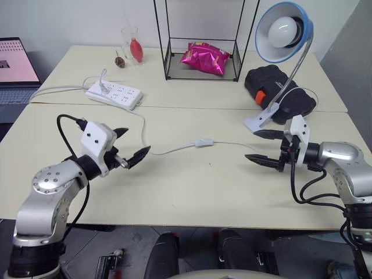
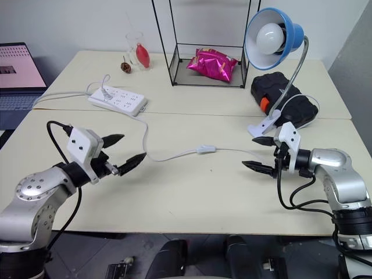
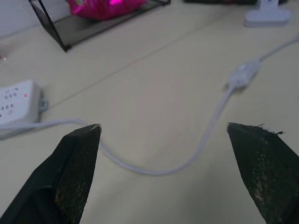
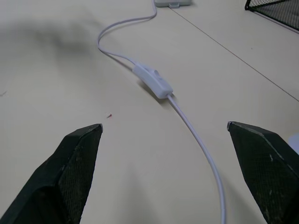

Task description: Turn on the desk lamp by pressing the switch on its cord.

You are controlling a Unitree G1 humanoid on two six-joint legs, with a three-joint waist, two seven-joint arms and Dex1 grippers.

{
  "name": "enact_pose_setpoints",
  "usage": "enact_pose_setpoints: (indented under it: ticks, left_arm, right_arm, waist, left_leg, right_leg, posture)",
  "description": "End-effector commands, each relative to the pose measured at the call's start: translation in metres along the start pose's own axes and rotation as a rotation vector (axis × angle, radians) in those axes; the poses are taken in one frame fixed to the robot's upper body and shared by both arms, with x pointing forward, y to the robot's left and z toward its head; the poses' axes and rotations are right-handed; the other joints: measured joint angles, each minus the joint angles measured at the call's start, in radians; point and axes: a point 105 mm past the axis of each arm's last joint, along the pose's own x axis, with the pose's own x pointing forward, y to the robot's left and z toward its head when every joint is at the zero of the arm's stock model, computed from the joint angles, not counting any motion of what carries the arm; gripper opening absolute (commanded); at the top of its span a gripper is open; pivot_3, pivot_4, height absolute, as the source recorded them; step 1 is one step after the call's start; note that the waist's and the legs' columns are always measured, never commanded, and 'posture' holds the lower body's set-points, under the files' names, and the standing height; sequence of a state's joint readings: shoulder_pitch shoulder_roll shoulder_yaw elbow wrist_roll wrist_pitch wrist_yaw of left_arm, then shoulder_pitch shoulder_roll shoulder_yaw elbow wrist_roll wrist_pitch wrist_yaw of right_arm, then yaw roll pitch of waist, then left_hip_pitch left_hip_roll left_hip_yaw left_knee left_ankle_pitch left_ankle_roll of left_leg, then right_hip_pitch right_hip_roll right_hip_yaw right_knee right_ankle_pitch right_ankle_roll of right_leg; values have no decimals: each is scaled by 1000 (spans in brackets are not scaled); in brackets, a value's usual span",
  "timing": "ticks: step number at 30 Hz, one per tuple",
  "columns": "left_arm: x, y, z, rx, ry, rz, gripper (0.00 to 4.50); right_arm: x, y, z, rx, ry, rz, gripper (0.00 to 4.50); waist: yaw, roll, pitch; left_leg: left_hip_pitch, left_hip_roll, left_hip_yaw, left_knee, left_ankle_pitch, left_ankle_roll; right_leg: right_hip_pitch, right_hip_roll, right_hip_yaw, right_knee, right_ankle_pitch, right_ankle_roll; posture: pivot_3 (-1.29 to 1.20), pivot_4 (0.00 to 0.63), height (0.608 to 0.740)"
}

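So far nothing is pressed: the desk lamp (image 1: 283,32) looks unlit, and the switch (image 1: 203,142) lies untouched mid-table on its cord (image 1: 168,150), between the left gripper (image 1: 129,145) and right gripper (image 1: 263,146), both spread wide and empty.

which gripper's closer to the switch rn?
Right, slightly. The right gripper sits open just right of the switch; the left gripper is open, a bit farther off to its left. Neither touches it.
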State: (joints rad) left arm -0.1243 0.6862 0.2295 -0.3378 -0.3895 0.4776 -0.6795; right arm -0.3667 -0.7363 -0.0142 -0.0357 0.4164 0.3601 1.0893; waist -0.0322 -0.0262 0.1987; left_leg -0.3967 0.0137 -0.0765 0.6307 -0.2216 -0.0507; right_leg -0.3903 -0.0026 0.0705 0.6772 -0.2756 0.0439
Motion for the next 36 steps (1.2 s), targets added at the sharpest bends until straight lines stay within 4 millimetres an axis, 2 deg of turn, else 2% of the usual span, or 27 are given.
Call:
enact_pose_setpoints:
  ticks: [1,7,13,23,31,36]
  left_arm:
    - [4,1,10,59,-29,-35,4491]
    - [6,-3,8,90,-35,-118,4491]
    - [27,-20,3,32,-36,-239,4491]
    - [81,-44,1,-139,-44,-434,4491]
    - [121,-60,-14,-287,44,-561,4491]
    - [134,-68,-24,-299,104,-606,4491]
  right_arm:
    - [-1,2,16,-51,-42,3,4500]
    - [0,5,18,-47,-59,-9,4500]
    - [4,2,24,-56,-51,-36,4500]
    - [7,22,28,-35,-27,-98,4500]
    - [2,38,38,-49,-17,-125,4500]
    - [0,45,41,-51,-9,-132,4500]
  waist:
    - [0,0,0]
    - [-1,0,0]
    - [1,0,0]
    - [1,0,0]
    - [-2,0,0]
    - [-2,0,0]
  left_leg:
    - [0,0,0,0,0,0]
    - [0,0,0,-1,0,0]
    - [-1,0,0,0,0,0]
    - [-2,-1,-1,0,0,0]
    - [-2,-1,-2,0,0,0]
    - [-2,-1,-2,0,0,0]
  right_leg:
    - [0,0,0,0,0,0]
    - [0,0,0,0,0,0]
    - [0,0,0,0,0,0]
    - [-1,0,-1,0,0,0]
    - [-1,1,-1,0,0,1]
    - [-1,1,-1,0,0,1]
  posture:
    - [0,150,740]
    - [0,150,740]
    - [0,150,740]
    - [0,150,740]
    - [0,150,740]
    - [0,150,740]
